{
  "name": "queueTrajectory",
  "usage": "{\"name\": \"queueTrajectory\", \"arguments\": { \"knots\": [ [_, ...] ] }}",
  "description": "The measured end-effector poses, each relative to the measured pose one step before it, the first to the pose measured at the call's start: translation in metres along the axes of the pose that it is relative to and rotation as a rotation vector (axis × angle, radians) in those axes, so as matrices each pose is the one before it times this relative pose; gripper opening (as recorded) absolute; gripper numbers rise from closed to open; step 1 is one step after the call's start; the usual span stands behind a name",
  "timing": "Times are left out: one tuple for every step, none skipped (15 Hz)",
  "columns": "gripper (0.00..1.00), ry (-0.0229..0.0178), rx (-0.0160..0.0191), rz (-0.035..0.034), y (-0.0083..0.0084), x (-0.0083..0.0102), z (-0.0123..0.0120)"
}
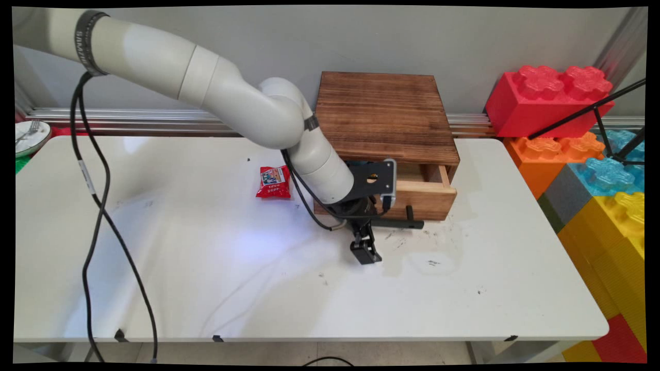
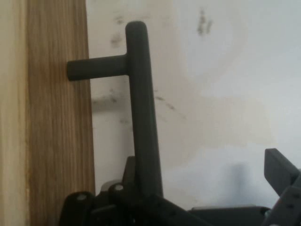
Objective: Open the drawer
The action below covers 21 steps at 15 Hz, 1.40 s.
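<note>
A dark wooden box [image 1: 384, 116] stands at the back of the white table [image 1: 206, 288]. Its light wooden drawer [image 1: 423, 198] is pulled partly out, and a black bar handle [image 1: 407, 224] sticks out from its front. My gripper [image 1: 366, 252] points down at the table just in front of the handle's left end. In the hand view the handle [image 2: 141, 117] runs upward beside the drawer front [image 2: 56, 141], close to the left finger. The right finger [image 2: 282, 172] stands far off, so the gripper [image 2: 207, 169] is open and holds nothing. A red snack packet [image 1: 273, 182] lies left of the box.
Big toy bricks, red [image 1: 546, 100], orange [image 1: 551, 154] and yellow [image 1: 613, 242], are stacked past the table's right edge. A black stand [image 1: 603, 111] leans across them. A plate with a fork [image 1: 28, 136] sits at the far left. Black cables [image 1: 95, 206] hang from the arm.
</note>
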Motion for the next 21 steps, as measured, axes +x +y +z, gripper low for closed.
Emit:
{"name": "queueTrajectory", "arguments": {
  "knots": [
    [1.0, 0.00118, -0.00524, 0.00346, 0.00572, 0.00073, -0.00168],
    [1.0, 0.00106, -0.00501, 0.00337, 0.00506, 0.00058, -0.00137],
    [1.0, 0.00173, -0.00641, 0.00413, 0.00604, 0.00089, -0.00156],
    [1.0, 0.00185, -0.00598, 0.00394, 0.00572, 0.00069, -0.00148],
    [1.0, 0.00202, -0.00594, 0.00395, 0.00515, 0.00072, -0.0012],
    [1.0, 0.00259, -0.00714, 0.00413, 0.00593, 0.00088, -0.0013],
    [1.0, 0.00287, -0.00691, 0.00494, 0.0056, 0.00111, -0.00118],
    [1.0, 0.00263, -0.00594, 0.00385, 0.0048, 0.00081, -0.00105],
    [1.0, 0.00307, -0.00685, 0.00423, 0.00565, 0.00098, -0.0012],
    [1.0, 0.00292, -0.00695, 0.00407, 0.0052, 0.00097, -0.001],
    [1.0, 0.00218, -0.00641, 0.0033, 0.00463, 0.00072, -0.0008],
    [1.0, 0.00252, -0.00706, 0.00382, 0.00527, 0.00081, -0.00099],
    [1.0, 0.00265, -0.00723, 0.00407, 0.00507, 0.00083, -0.00087],
    [1.0, 0.00225, -0.00593, 0.00321, 0.00432, 0.00066, -0.00078],
    [1.0, 0.00217, -0.00683, 0.00374, 0.0049, 0.00074, -0.00084],
    [1.0, 0.0024, -0.00668, 0.00316, 0.00465, 0.00056, -0.00084],
    [1.0, 0.00138, -0.00576, 0.00181, 0.00386, 0.00031, -0.00078],
    [1.0, 0.00197, -0.00635, 0.00228, 0.0042, 0.00042, -0.00076],
    [1.0, 0.00108, -0.00488, 0.00188, 0.00331, 0.00023, -0.00064],
    [1.0, 0.00139, -0.00412, 0.00106, 0.00274, 0.00013, -0.00056],
    [1.0, 0.00173, -0.00466, 0.00171, 0.00305, 0.00034, -0.00062]
  ]
}}
